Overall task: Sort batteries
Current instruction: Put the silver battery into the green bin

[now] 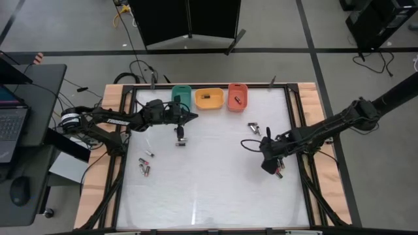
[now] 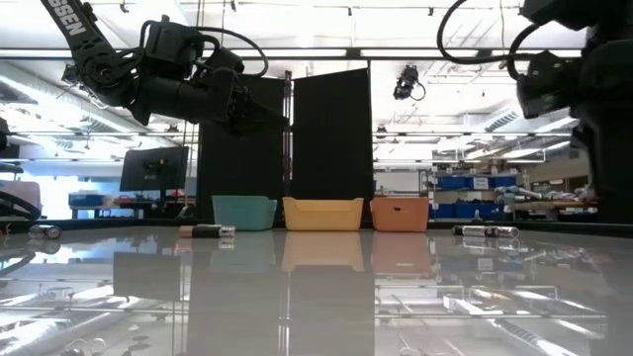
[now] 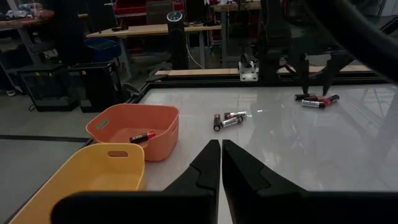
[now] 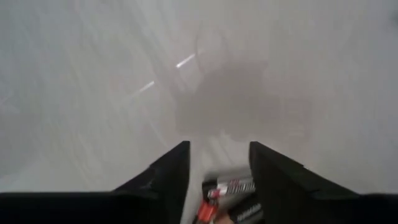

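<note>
My right gripper [image 4: 219, 149] is open and low over the table near its right edge [image 1: 270, 167]. Its fingers stand on either side of a small cluster of batteries [image 4: 227, 186] with red bands, which also show in the high view [image 1: 280, 173]. My left gripper [image 3: 221, 152] is shut on nothing and raised above the table just in front of the green tray [image 1: 181, 96]. More batteries lie loose on the table: a pair [image 1: 180, 137] under the left arm, a few at the left [image 1: 145, 164], and some near the red tray [image 1: 253, 128]. My right gripper comes down at the battery cluster [image 4: 231, 184] from above with one finger on each side. The batteries lie flat on the table between the fingers. Whether a finger touches them, I cannot tell.
Three trays stand in a row at the far edge: green, yellow [image 1: 209, 99] and orange-red [image 1: 238, 96]. The orange-red tray [image 3: 163, 124] holds one battery [image 3: 142, 135], and the yellow one has a small dark item. The table's middle and near edge are bare.
</note>
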Controlling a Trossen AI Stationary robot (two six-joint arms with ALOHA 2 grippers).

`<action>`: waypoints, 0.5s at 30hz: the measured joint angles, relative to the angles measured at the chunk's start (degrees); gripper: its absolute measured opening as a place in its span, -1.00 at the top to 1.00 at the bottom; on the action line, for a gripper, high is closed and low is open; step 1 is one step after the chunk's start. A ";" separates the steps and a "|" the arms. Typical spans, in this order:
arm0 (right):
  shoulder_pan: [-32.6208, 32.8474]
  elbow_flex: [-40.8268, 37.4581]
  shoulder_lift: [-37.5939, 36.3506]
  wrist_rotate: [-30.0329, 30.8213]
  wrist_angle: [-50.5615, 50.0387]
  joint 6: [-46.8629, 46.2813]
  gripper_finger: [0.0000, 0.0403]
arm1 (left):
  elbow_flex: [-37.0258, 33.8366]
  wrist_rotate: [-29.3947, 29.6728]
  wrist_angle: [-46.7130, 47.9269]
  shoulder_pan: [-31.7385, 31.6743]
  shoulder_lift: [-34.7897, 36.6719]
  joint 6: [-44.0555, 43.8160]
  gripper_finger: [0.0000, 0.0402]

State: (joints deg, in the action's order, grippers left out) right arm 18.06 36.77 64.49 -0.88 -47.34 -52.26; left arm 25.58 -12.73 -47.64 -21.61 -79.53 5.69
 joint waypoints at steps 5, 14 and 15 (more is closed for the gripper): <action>3.23 0.00 0.00 -0.71 -2.60 -1.35 -0.24 | 0.00 0.00 0.00 -0.02 0.00 0.00 0.89; 6.06 0.00 0.06 0.85 -4.33 -1.67 -0.70 | 0.00 0.01 0.00 -0.01 0.00 0.00 0.89; 6.22 0.00 0.07 1.18 -4.82 -1.63 -0.72 | 0.00 0.01 0.00 -0.01 0.00 0.00 0.89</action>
State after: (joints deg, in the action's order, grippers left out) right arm 24.28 36.77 64.55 0.30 -52.15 -53.89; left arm 25.58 -12.72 -47.64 -21.61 -79.53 5.69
